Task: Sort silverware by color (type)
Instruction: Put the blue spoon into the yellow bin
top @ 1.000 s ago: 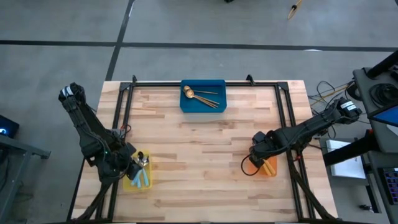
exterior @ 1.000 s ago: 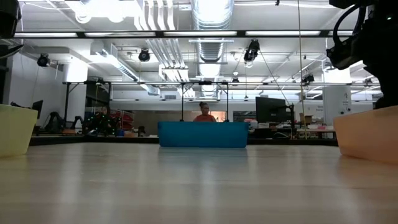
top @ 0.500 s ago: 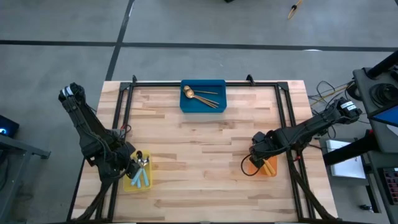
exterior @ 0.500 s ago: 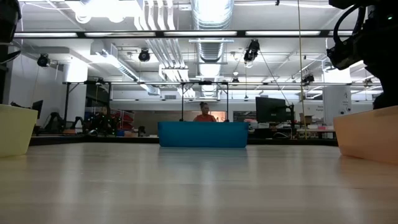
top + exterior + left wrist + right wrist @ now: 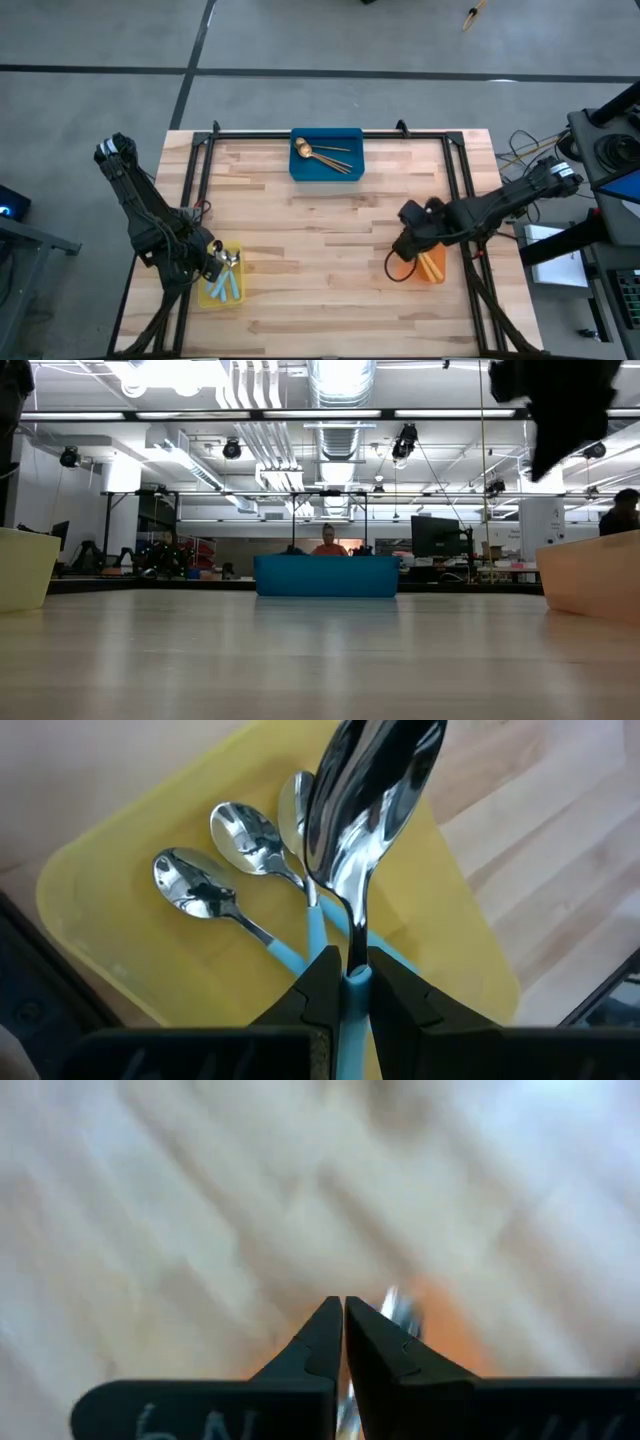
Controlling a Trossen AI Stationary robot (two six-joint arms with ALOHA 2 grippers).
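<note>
Spoons with light-blue handles (image 5: pixel 255 885) lie in the yellow bin (image 5: pixel 222 274), left of the blue bin (image 5: pixel 326 155) — the left gripper (image 5: pixel 347 982) pinches a fourth spoon (image 5: pixel 365 810) above them. Gold spoons (image 5: pixel 322 155) rest inside the blue bin. Rightward, the right gripper (image 5: pixel 342 1342) hangs pressed together over the orange bin (image 5: pixel 428 266).

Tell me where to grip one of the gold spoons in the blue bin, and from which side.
Judging from the high view, take a gold spoon by its thin handle, coming straight down from above: the handles lie flat across the blue bin, whose walls block a side approach.
</note>
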